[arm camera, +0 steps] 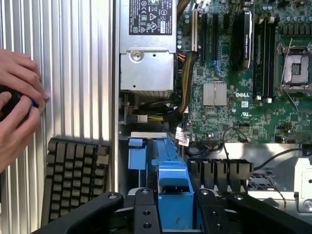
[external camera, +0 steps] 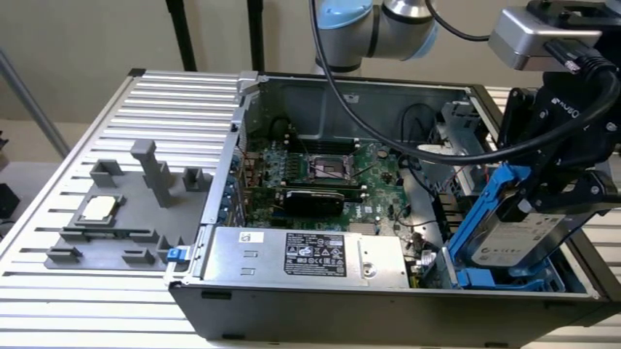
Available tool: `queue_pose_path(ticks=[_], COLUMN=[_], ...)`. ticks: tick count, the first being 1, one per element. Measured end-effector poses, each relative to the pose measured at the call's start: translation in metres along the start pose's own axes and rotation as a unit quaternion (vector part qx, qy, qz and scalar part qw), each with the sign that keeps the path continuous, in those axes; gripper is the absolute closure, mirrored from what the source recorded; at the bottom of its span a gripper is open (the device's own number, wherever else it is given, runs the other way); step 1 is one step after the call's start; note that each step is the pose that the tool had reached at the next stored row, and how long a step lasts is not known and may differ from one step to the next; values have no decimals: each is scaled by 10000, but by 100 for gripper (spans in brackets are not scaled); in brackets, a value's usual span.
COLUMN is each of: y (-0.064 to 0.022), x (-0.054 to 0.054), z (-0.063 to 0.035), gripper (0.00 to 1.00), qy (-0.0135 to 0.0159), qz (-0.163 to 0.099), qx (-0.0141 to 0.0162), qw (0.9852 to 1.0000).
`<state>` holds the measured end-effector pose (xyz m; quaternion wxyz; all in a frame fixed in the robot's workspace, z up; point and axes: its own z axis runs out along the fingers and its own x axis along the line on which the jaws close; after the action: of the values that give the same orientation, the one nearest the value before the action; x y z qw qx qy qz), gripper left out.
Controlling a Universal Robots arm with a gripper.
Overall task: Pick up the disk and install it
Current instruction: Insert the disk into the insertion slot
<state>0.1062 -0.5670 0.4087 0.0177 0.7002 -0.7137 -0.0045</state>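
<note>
Pinching the disk (external camera: 510, 236) in the gripper (external camera: 561, 207), tilted over the bay (external camera: 505, 280) beside the power supply (external camera: 310, 254): mid-install, probably calling for levelling and gentle seating.

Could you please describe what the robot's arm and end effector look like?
The arm has rounded silver-grey joints with a light blue cap. Thick black cables trail from it, and a silver-grey camera box sits at the wrist. The end effector is black, with white lettering on its body and jointed finger links fastened by round pins.
</note>
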Motion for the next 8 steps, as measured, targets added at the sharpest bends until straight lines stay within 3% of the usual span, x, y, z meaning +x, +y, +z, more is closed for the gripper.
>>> queue_pose_path(ticks=[2, 3, 8], y=[0, -1, -8], x=[0, 0, -3], z=[12, 20, 45], gripper=[66, 60, 60], qy=[4, 4, 3], qz=[0, 0, 0], qx=[0, 0, 1], qw=[10000, 10000, 10000])
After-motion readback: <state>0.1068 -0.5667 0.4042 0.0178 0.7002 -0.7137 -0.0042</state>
